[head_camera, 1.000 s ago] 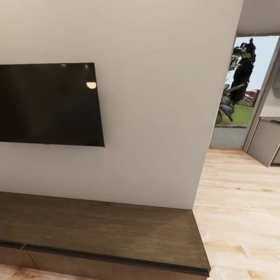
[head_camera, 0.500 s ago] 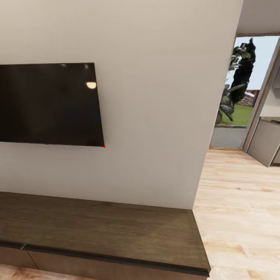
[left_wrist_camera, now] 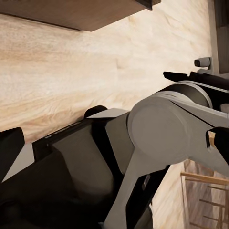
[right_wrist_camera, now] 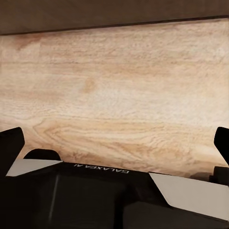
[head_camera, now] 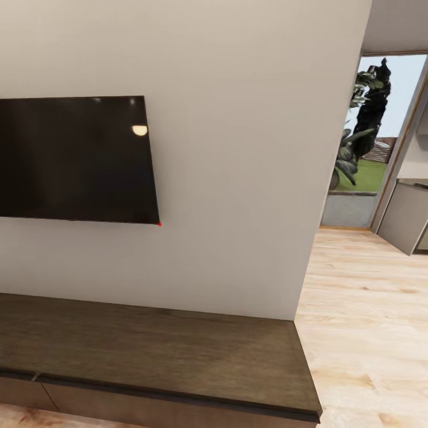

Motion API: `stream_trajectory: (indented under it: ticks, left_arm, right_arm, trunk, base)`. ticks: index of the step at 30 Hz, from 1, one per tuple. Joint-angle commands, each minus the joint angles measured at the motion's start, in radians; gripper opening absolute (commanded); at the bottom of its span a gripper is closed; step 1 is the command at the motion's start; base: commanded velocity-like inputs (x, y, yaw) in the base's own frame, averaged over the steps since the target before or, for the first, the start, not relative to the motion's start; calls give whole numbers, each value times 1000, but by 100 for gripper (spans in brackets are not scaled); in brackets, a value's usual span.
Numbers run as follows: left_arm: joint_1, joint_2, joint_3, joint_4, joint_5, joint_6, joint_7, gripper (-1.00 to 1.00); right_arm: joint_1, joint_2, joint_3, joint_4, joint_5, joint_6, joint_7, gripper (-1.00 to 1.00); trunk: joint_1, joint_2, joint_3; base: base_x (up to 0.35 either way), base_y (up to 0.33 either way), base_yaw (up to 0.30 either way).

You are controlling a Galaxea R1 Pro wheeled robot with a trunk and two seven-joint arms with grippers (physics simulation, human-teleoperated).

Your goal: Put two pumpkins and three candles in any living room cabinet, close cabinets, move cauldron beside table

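The long, low dark brown cabinet (head_camera: 154, 351) runs along the wall at the bottom of the head view, with only a sliver of its flat fronts (head_camera: 119, 410) showing. Its underside edge appears in the left wrist view (left_wrist_camera: 86, 12) and as a dark strip in the right wrist view (right_wrist_camera: 114, 14). My left gripper (left_wrist_camera: 114, 143) hangs low over my own base, open with nothing in it. My right gripper (right_wrist_camera: 114, 143) is open above the wooden floor, also holding nothing. The pumpkins, candles and cauldron are out of view.
A black television (head_camera: 71, 157) hangs on the pale wall above the cabinet. To the right, light wood floor (head_camera: 362, 321) leads to a glass doorway (head_camera: 374, 142) with plants outside and a grey counter (head_camera: 410, 217). A wooden frame (left_wrist_camera: 205, 200) stands near my base.
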Motion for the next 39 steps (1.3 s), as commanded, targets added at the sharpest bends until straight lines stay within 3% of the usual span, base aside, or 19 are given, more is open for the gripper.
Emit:
stream_trajectory:
  ticks: [1, 11, 17, 20, 24, 30, 35, 39]
  left_arm:
    - [0, 0, 0, 0, 2, 11, -4, 100]
    - [0, -1, 0, -32, 12, 37, -9, 100]
    - [-1, -2, 0, -232, 36, 240, -7, 100]
    - [-1, -6, -2, -296, 38, 288, -8, 100]
    - [-2, -30, -4, -330, 38, 303, -7, 100]
    - [-6, -37, -5, -354, 40, 310, -9, 100]
    - [-26, -40, -4, -368, 43, 356, -14, 100]
    - [-36, -56, -5, -393, 43, 379, -89, 100]
  right_arm:
    - [-1, 0, 0, 2, -9, -2, 5, 100]
    - [-1, 0, 2, 6, -5, -4, 0, 100]
    - [-1, 0, 4, 6, -5, -5, 0, 100]
    - [-1, 0, 4, 6, -4, -6, 1, 100]
    - [-1, 1, 4, 6, -4, -7, 1, 100]
    - [-1, 1, 4, 6, -4, -8, 1, 100]
    - [-1, 0, 4, 6, -7, -9, 8, 100]
    - [-1, 0, 1, -1, -8, -7, 16, 100]
  trunk:
    - [0, -1, -1]
    - [0, -1, -1]
    - [15, -29, -14]
    - [27, -50, -23]
    - [42, -78, -36]
    - [65, -120, -54]
    - [84, -155, -70]
    - [100, -183, -83]
  base:
    - [0, 0, 0]
    - [0, 0, 0]
    - [0, 0, 0]
    - [0, 0, 0]
    - [0, 0, 0]
    - [0, 0, 0]
    - [0, 0, 0]
    - [0, 0, 0]
